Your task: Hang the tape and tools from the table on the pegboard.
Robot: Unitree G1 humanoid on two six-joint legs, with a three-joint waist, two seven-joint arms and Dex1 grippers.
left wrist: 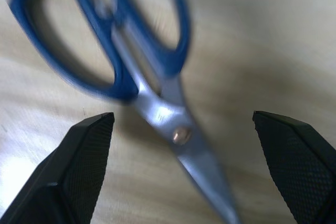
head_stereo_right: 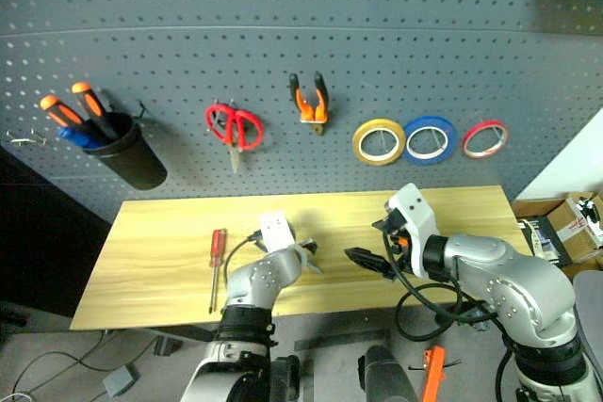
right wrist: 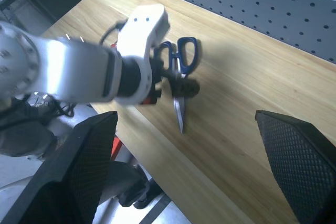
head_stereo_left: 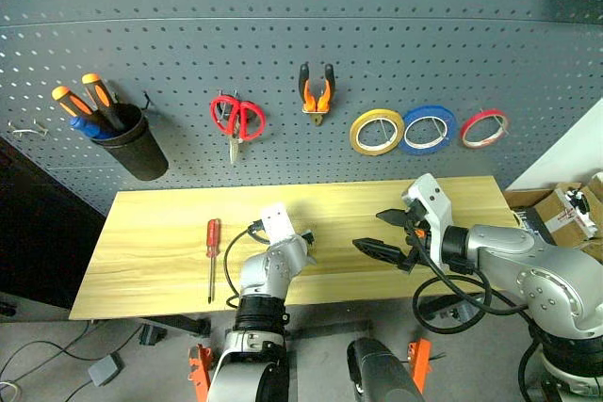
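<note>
Dark-handled scissors [left wrist: 152, 93] lie flat on the light wooden table [head_stereo_left: 170, 233], near its middle, directly beneath the left gripper [right wrist: 176, 85], whose two black fingers [left wrist: 79, 156] stand wide apart on either side of the pivot rivet without touching the steel. The loops are deep blue-black plastic; the blades are long, bright steel, closed together and tapering to a point. Judged from this, the scissors are rigid, fairly light and slick along the blades, and lie low enough on the wood that the fingertips must reach the surface to get under them; the best hold appears to be across the neck by the rivet, leaving the loops free for a hook. The right gripper [head_stereo_left: 384, 249] hovers over the table to the right, its fingers likewise spread and empty. A slim red-handled screwdriver [head_stereo_left: 213, 249] rests on the table to the left. On the pegboard [head_stereo_left: 283, 7] the orange-and-black pliers [head_stereo_left: 317, 91] and the thin red tape [head_stereo_left: 484, 127] already hang
</note>
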